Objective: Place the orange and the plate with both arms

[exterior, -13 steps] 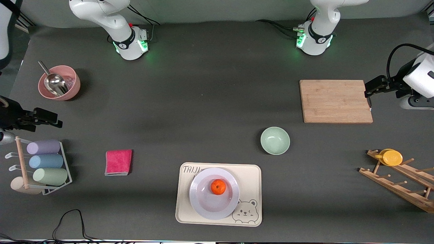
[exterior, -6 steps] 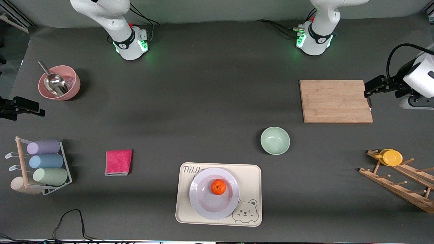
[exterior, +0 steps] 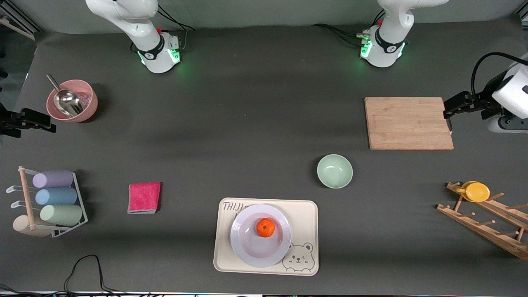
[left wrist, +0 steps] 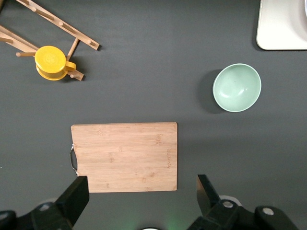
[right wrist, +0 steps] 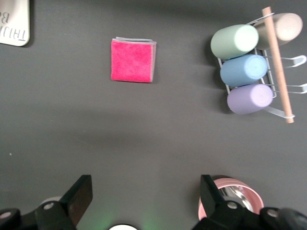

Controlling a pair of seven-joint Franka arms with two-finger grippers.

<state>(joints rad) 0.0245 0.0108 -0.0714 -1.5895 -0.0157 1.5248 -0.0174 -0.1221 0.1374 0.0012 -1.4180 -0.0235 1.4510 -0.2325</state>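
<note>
orange (exterior: 265, 227) sits in plate (exterior: 260, 235), plate on bear-print tray (exterior: 304, 222) at the table's camera-side edge, mid-length. Left gripper (exterior: 453, 106) up in the air at the left arm's end, by the cutting board (exterior: 408, 123) edge, fingers apart, empty. Right gripper (exterior: 35, 120) up at the right arm's end, beside the pink bowl (exterior: 72, 100), fingers apart, empty.

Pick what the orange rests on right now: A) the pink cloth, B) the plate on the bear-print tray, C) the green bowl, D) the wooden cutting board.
B: the orange sits on the plate, which lies on the bear-print tray.
</note>
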